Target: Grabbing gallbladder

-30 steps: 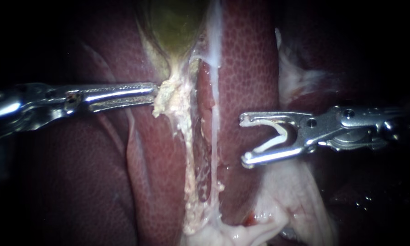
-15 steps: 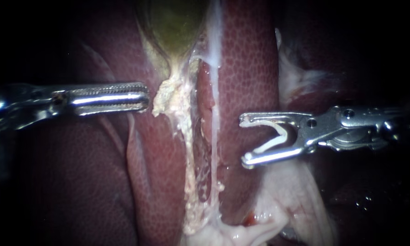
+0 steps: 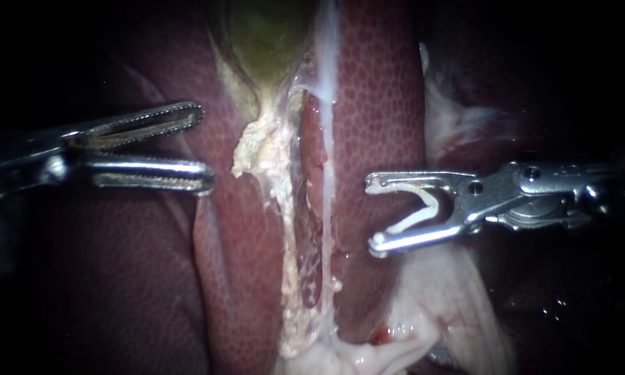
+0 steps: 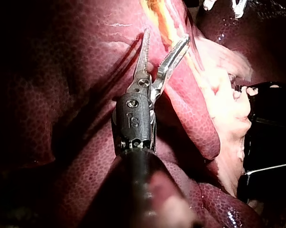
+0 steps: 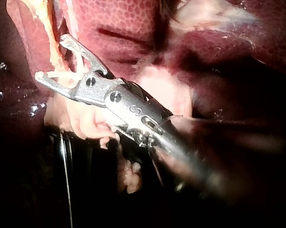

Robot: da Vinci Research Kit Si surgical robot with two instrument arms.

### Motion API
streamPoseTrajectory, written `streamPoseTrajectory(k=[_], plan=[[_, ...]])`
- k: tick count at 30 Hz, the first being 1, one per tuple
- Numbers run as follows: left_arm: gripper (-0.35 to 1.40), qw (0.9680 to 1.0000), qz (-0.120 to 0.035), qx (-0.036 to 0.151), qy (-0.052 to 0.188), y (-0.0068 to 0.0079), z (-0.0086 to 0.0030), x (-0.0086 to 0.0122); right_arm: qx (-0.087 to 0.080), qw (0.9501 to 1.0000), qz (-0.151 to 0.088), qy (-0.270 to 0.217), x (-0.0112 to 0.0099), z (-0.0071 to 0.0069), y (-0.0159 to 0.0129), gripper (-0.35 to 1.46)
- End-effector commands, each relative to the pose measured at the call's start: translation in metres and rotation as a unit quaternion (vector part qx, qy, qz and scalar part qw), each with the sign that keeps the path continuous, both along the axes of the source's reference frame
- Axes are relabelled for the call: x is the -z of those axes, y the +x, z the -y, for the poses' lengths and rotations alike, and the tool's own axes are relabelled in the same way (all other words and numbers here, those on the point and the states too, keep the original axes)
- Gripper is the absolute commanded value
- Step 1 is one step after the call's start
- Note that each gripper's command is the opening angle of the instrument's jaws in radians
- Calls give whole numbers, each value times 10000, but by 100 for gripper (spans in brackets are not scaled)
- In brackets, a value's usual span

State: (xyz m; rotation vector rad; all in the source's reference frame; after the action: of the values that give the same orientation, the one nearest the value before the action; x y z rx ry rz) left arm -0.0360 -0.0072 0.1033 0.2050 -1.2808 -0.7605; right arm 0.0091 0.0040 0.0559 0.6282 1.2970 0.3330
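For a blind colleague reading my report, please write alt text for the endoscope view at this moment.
The left instrument, jaws open, lies just left of the pale tissue below the green gallbladder on the liver. The right instrument holds an open white clip in its jaws.

Mottled liver (image 3: 378,104), pale frayed strip (image 3: 285,208) (down its cleft), whitish tissue (image 3: 451,305), white clip (image 3: 423,205)

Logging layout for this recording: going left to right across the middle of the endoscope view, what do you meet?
Left instrument, jaws open → liver → pale ragged strip under the gallbladder → thin white strand → right instrument, jaws on a white clip.
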Motion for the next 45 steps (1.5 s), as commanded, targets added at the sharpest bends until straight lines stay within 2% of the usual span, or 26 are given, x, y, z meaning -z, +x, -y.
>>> streamPoseTrajectory(k=[1,10,17,25,27,30,32,35,45], plan=[[52,10000,1,-10,-3,-3,1,-2,0,10000,-1,2,1,0,0,59],[47,10000,39,-61,-25,-27,2,-15,0,10000,-1,2,1,0,0,59],[42,10000,47,-57,-19,-39,0,-29,-1,10000,0,2,1,0,1,58],[29,10000,68,-43,33,-41,-2,-34,-1,10000,0,2,1,0,1,58],[19,9999,85,-26,87,-42,-3,-35,-2,10000,0,2,1,0,1,58],[-8,9999,99,-26,114,-40,-4,-37,-2,10000,0,2,1,0,1,58],[-35,9999,79,-45,126,-39,-4,-37,-2,10000,0,2,1,0,1,58],[-35,9998,4,-103,169,-37,-4,-37,-2,10000,0,2,1,0,1,58],[-35,9996,-36,-144,230,-31,-3,-35,-1,10000,0,2,1,0,1,58]])
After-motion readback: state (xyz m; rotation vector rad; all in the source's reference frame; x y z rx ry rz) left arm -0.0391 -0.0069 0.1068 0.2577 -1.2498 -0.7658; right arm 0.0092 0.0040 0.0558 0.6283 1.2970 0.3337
